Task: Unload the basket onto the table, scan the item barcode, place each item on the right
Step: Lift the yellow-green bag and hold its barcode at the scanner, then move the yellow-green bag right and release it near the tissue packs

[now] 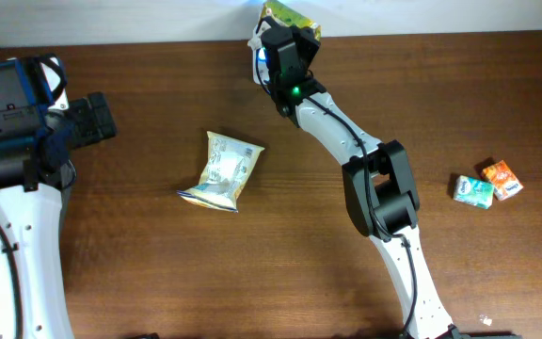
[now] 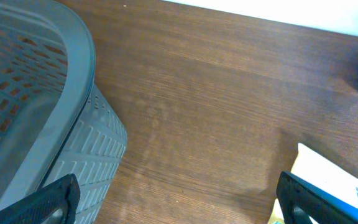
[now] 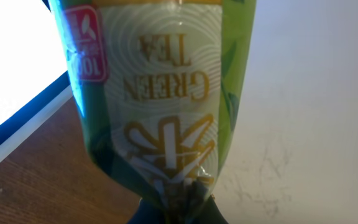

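Pinching one end of the glossy green-and-white green tea pouch (image 3: 160,93), the right tool (image 3: 178,214) is clamped tight, holding it up at the far edge of the brown wooden desk (image 1: 158,264). So narrow a hold could let the pouch slip or swing, hiding its barcode. The left tool (image 2: 179,206) stands wide and empty.

Dark brown wood-grain table (image 1: 158,282) fills most of view, matte finish, soft even light. White strip (image 1: 111,19) along far edge, wall or floor, can't tell. Grey slotted plastic basket (image 2: 73,81) on table's left side.
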You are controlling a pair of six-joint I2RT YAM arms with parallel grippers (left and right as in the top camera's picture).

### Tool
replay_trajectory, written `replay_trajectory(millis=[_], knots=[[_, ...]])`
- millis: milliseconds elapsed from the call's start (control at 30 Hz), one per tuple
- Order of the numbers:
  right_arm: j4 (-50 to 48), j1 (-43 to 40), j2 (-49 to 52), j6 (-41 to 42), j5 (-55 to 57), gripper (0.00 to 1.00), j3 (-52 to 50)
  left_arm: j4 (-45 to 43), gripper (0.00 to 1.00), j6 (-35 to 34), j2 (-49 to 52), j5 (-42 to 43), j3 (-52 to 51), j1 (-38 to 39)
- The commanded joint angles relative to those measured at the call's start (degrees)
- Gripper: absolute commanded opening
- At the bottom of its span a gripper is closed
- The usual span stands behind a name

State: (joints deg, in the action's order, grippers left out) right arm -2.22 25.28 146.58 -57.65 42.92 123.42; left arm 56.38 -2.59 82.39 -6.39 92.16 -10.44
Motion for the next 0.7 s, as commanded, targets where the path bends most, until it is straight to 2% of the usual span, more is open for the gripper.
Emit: replay_trajectory(millis=[0,67,133,233,267,400,433,467,533,567,600,667], knots=[[-1.01,0.98,-1.22,1.09,3.45,0.04,1.64,-0.07,0.99,0.33,-0.24,0.15,0.59,-0.22],[-0.76,1.84,-3.04,1.14,4.11,0.04,1.64,-0.09,0.99,0.33,-0.24,0.15,0.59,-0.24],[3.02,2.51,-6.25,5.55,3.87,0.04,1.64,-0.09,0.99,0.33,-0.24,0.15,0.59,-0.24],[16.26,3.23,-13.35,13.81,0.13,0.04,1.64,-0.07,0.99,0.33,-0.24,0.15,0.59,-0.24],[23.21,3.61,-17.29,20.76,-3.76,0.04,1.64,-0.09,0.99,0.33,-0.24,0.15,0.59,-0.22],[53.11,2.36,-33.79,59.36,-32.72,0.04,1.64,-0.09,0.99,0.33,-0.24,0.17,0.59,-0.22],[58.93,1.73,-36.11,62.9,-35.89,0.04,1.64,-0.07,0.99,0.33,-0.24,0.17,0.59,-0.24],[70.12,0.72,-38.84,63.08,-36.89,0.04,1.64,-0.09,0.99,0.33,-0.24,0.15,0.59,-0.24],[80.24,0.07,-38.69,63.43,-36.7,0.04,1.62,-0.09,0.99,0.33,-0.24,0.17,0.59,-0.24],[85.4,-0.52,-38.01,66.18,-36.68,0.04,1.46,-0.09,0.99,0.33,-0.24,0.17,0.59,-0.22],[88.19,-1.18,-37.44,71.6,-36.5,0.04,0.28,-0.07,0.99,0.33,-0.24,0.15,0.59,-0.24],[86.42,-3.06,-37.33,80.32,-36.3,0.04,-6.93,-0.07,0.99,0.33,-0.24,0.15,0.59,-0.24]])
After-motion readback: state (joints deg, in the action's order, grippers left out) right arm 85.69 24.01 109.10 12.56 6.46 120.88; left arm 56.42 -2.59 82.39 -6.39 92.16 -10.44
